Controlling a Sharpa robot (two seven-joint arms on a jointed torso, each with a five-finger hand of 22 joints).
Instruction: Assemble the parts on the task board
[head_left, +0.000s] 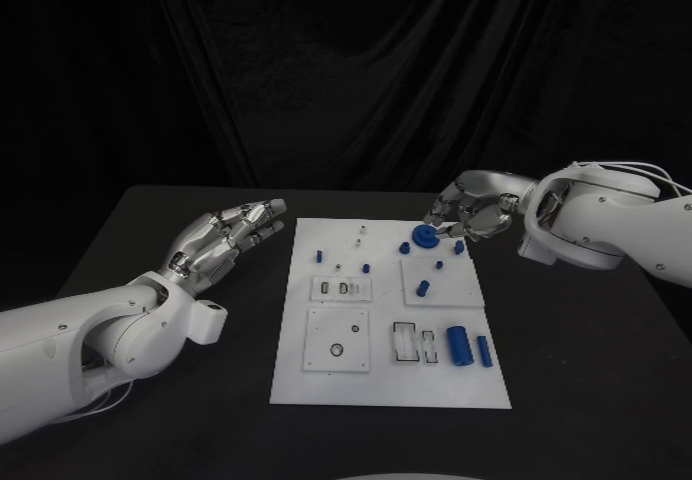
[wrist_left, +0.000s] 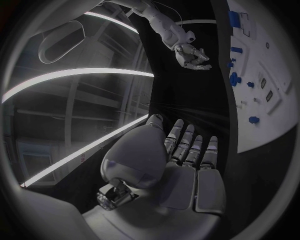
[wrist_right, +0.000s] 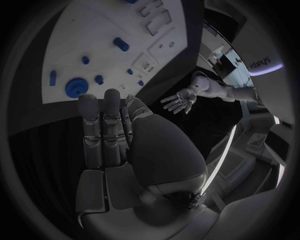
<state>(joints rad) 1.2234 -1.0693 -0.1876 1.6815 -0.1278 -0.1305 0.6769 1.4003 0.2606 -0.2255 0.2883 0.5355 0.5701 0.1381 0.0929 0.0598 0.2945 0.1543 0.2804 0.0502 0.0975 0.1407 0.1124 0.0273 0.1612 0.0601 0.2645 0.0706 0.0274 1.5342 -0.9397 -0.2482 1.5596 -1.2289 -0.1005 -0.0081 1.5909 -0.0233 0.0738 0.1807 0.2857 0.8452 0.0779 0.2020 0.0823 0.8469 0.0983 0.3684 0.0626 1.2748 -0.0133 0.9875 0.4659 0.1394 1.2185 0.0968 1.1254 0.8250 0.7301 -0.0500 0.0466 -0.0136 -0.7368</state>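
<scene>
**Operator:** Looking down from the head camera, I had the right hand (head_left: 469, 212) hanging at the far right corner of the task board (head_left: 389, 385), fingers curled downward over the round blue part (head_left: 424, 236). I couldn't tell whether the fingertips were touching it or just short of it. In the right wrist view the fingers (wrist_right: 103, 120) lay fairly straight and together, with the round part (wrist_right: 76, 88) just past their tips and nothing between them, so I judged that hand was empty.

**Observer:** And the left?

**Operator:** My left hand (head_left: 231, 238) was off the board, above the black table (head_left: 130, 230) beside the board's far left corner, palm open, fingers spread, holding nothing. Its own wrist camera showed the same flat, empty palm (wrist_left: 187, 170).

**Observer:** So which hand took the next move?

**Operator:** The right, I reckoned. The round part sat just beside it, toward the board's middle and a little nearer me, while the left was well apart across the board. Being round, it gave me no long axis to line up with. The blue cylinders (head_left: 459, 345) lay near the board's near right edge, long axes running away from me.
</scene>
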